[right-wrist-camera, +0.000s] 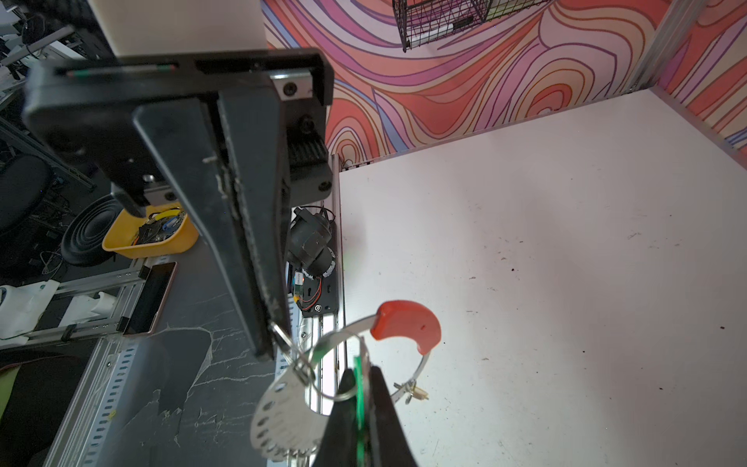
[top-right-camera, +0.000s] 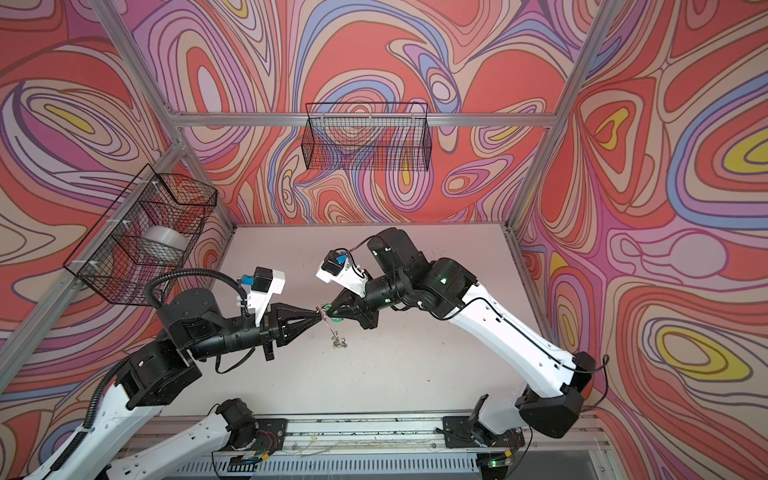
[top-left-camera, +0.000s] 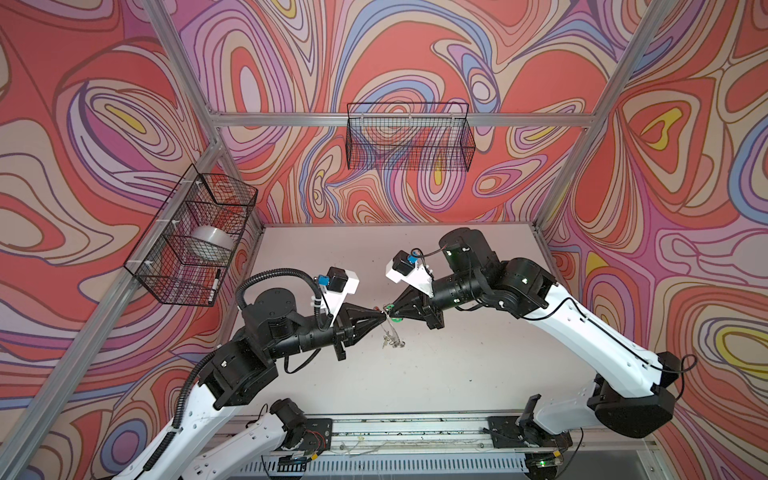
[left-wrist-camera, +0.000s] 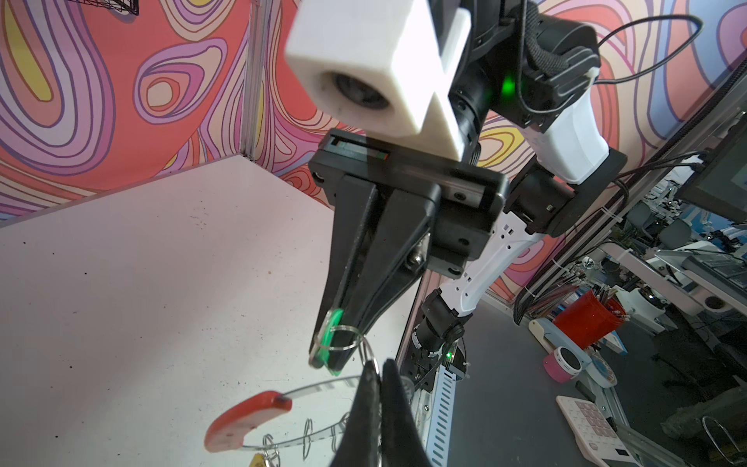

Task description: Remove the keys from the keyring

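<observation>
Both grippers meet tip to tip above the middle of the table [top-left-camera: 457,374]. My left gripper [left-wrist-camera: 380,366] is shut on a small silver split ring [left-wrist-camera: 370,356]. That ring links to the ring through the green tag [left-wrist-camera: 329,343]. My right gripper [right-wrist-camera: 361,370] is shut on the green-tagged key [right-wrist-camera: 357,388]. The keyring [left-wrist-camera: 323,384], a grey band with a red curved segment [left-wrist-camera: 246,416], hangs below the two tips, also in both top views [top-left-camera: 390,336]. The key with the yellow tag [left-wrist-camera: 258,461] dangles low on the keyring. The keys' blades are hard to make out.
A wire basket [top-left-camera: 191,237] on the left wall holds a roll of tape [top-left-camera: 210,243] and a marker. A second wire basket [top-left-camera: 409,137] hangs on the back wall. The arms' mounting rail [top-left-camera: 411,432] runs along the table's front edge.
</observation>
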{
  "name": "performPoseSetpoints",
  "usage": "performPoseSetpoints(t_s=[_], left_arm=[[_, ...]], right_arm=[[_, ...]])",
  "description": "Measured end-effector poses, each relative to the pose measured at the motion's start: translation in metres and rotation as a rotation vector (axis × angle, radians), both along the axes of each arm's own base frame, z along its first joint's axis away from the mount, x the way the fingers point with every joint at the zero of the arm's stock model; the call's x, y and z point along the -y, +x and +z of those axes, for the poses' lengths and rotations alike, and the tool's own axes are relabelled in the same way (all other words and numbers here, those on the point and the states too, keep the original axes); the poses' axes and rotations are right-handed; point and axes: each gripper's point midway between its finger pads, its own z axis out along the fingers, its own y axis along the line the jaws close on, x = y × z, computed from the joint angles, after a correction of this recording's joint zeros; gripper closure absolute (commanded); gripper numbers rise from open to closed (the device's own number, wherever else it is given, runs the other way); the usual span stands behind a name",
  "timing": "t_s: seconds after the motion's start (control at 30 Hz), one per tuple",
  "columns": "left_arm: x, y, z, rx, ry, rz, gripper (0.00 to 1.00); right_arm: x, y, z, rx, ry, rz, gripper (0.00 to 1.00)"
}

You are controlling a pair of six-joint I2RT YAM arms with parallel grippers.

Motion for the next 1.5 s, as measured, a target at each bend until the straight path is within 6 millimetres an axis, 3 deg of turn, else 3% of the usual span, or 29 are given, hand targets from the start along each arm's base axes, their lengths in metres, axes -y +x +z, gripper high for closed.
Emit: performPoseSetpoints(t_s=[0.23,1.5], left_arm=[[-0.001,0.002,0.001,-0.007,-0.019,0.018,1.0],[-0.008,0.019,0.013,0.085,-0.108,0.122,1.0]], right_arm=[[-0.001,-0.002,-0.007,-0.019,0.015,0.004,1.0],[-0.003,0.002,-0.001,-0.027,0.091,-0.032,1.0]])
